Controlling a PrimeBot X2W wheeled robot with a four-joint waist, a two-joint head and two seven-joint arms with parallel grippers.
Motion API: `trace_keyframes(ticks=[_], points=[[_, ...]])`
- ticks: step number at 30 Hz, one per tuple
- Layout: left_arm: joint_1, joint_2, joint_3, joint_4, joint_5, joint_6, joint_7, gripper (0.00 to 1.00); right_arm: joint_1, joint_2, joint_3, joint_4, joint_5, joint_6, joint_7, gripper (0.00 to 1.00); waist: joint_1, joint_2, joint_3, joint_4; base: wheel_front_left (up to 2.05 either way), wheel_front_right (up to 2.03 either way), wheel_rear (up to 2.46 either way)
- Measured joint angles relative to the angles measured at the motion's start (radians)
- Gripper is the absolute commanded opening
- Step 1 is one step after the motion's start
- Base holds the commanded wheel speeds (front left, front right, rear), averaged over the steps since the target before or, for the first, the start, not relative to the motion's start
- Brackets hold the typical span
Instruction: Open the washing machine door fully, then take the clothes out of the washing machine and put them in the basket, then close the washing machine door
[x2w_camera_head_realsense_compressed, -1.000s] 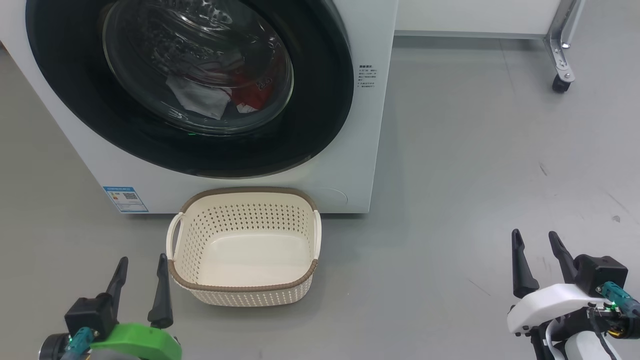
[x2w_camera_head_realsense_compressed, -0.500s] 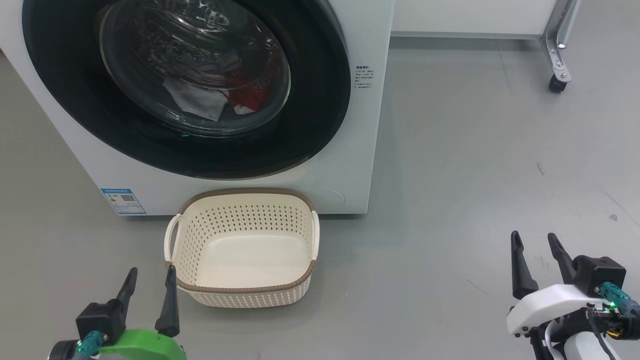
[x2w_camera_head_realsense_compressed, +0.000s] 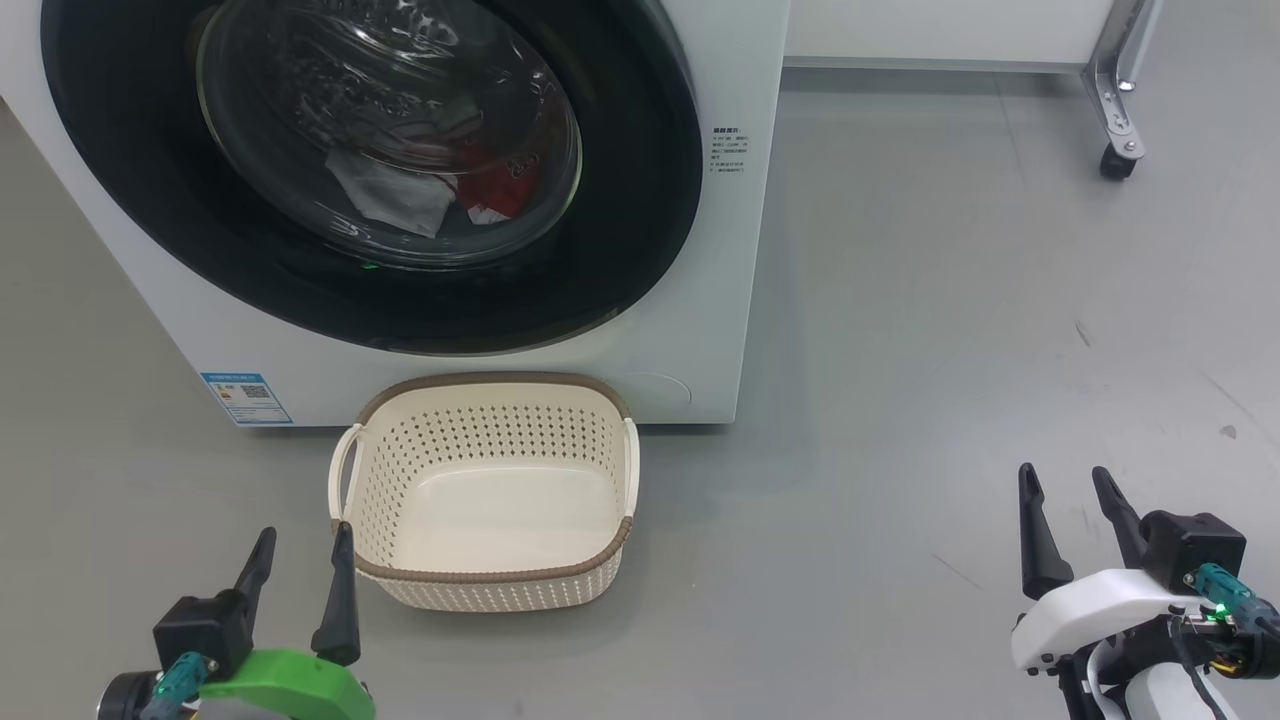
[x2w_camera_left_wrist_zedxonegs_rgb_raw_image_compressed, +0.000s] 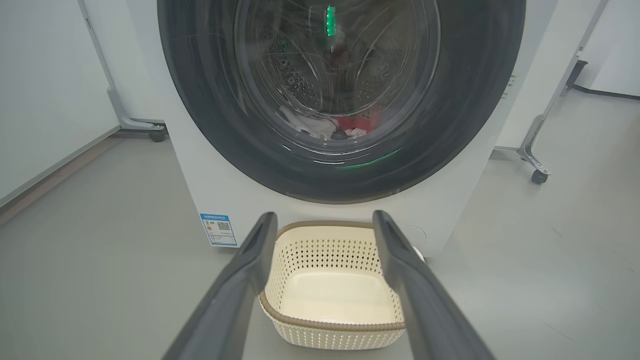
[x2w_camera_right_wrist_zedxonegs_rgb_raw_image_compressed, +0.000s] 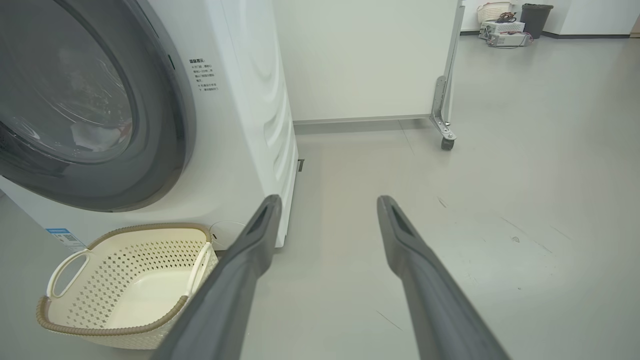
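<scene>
The white washing machine (x2w_camera_head_realsense_compressed: 700, 330) stands ahead, its round black-rimmed door (x2w_camera_head_realsense_compressed: 620, 230) closed against the front. Through the glass bowl (x2w_camera_head_realsense_compressed: 390, 130) I see the clothes (x2w_camera_head_realsense_compressed: 440, 190), white cloth beside red fabric, low in the drum; the left wrist view shows the clothes (x2w_camera_left_wrist_zedxonegs_rgb_raw_image_compressed: 345, 129) too. The cream basket (x2w_camera_head_realsense_compressed: 487, 490) sits empty on the floor right before the washer. My left gripper (x2w_camera_head_realsense_compressed: 305, 540) hovers open just left of the basket's near corner. Off at the lower right, my right gripper (x2w_camera_head_realsense_compressed: 1065, 478) is open over bare floor, holding nothing.
Grey floor (x2w_camera_head_realsense_compressed: 950, 330) spreads wide to the right of the washer. A white panel on a metal leg with a caster (x2w_camera_head_realsense_compressed: 1115, 160) stands at the back right. A blue label (x2w_camera_head_realsense_compressed: 245, 397) marks the washer's lower left front. A bin and boxes (x2w_camera_right_wrist_zedxonegs_rgb_raw_image_compressed: 515, 22) sit far off.
The head camera has shifted a little, so the whole scene sits slightly left. My left gripper has edged right, closer to the basket's corner. The right gripper has hardly moved.
</scene>
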Motion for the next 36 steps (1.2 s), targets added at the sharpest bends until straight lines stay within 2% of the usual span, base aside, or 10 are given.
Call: trace_keyframes(ticks=[24,25,26,27,28,29,34,36], points=[[-0.006,-0.002,0.0,0.011,0.003,0.0,0.0,1.0,-0.009,0.0,0.007,0.012,-0.008,0.0,-0.016,1.0,0.0,0.0,0.008,0.004,0.0,0.0,0.0],[-0.006,-0.002,0.0,0.012,0.003,0.0,0.0,1.0,-0.009,0.0,0.007,0.013,-0.009,-0.001,-0.017,0.73,0.0,0.0,0.009,0.004,0.0,0.0,0.0],[-0.006,-0.002,0.0,0.012,0.003,0.0,0.0,1.0,-0.009,0.0,0.008,0.014,-0.009,-0.002,-0.017,0.73,0.0,0.0,0.01,0.004,0.0,0.0,0.0],[-0.006,-0.002,0.0,0.012,0.003,0.0,0.0,1.0,-0.009,0.001,0.007,0.015,-0.009,-0.002,-0.018,0.45,0.0,0.0,0.011,0.005,0.0,0.0,0.0],[-0.006,-0.002,0.0,0.013,0.003,0.0,0.0,1.0,-0.009,0.002,0.007,0.015,-0.009,-0.002,-0.019,0.09,0.0,0.0,0.012,0.005,0.0,0.0,0.0],[-0.006,-0.002,-0.001,0.013,0.003,0.0,0.0,1.0,-0.01,0.004,0.006,0.015,-0.009,-0.002,-0.023,0.0,0.0,0.0,0.013,0.005,0.0,0.0,0.0],[-0.018,-0.003,-0.007,0.011,0.003,0.0,0.0,1.0,-0.022,0.031,-0.029,0.0,0.027,-0.005,-0.026,0.0,0.0,0.0,0.029,0.01,0.0,0.0,0.0],[-0.032,-0.003,-0.006,0.009,0.003,0.0,0.0,1.0,-0.044,0.057,-0.062,-0.017,0.088,-0.004,-0.033,0.0,0.0,0.0,0.045,0.015,0.0,0.0,0.0]])
